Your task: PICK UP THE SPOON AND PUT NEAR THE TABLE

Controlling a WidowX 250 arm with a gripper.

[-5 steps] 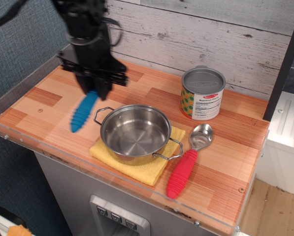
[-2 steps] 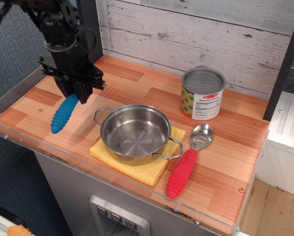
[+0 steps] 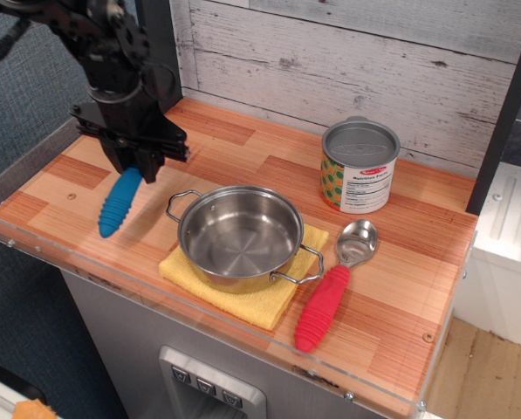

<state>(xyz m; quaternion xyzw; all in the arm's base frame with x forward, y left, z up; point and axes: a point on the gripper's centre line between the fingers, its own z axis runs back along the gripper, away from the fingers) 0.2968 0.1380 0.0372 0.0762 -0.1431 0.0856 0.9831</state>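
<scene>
The spoon (image 3: pixel 119 203) has a thick ribbed blue handle; its metal head is hidden inside my gripper. My black gripper (image 3: pixel 140 166) is shut on the spoon's upper end. The handle hangs down and to the left over the left part of the table (image 3: pixel 243 148), its tip close to or on the wood; I cannot tell which. The table is an orange-brown plank-patterned countertop with a clear acrylic rim (image 3: pixel 33 247).
A steel pot (image 3: pixel 239 236) sits on a yellow cloth (image 3: pixel 258 299) just right of the spoon. A red-handled utensil with a round metal bowl (image 3: pixel 334 285) lies right of the pot. A tin can (image 3: pixel 359 166) stands at the back right. A wood-plank wall rises behind.
My gripper moved left with the spoon from beside the pot to the table's left part, then shifted slightly right and down. Nothing else moved.
</scene>
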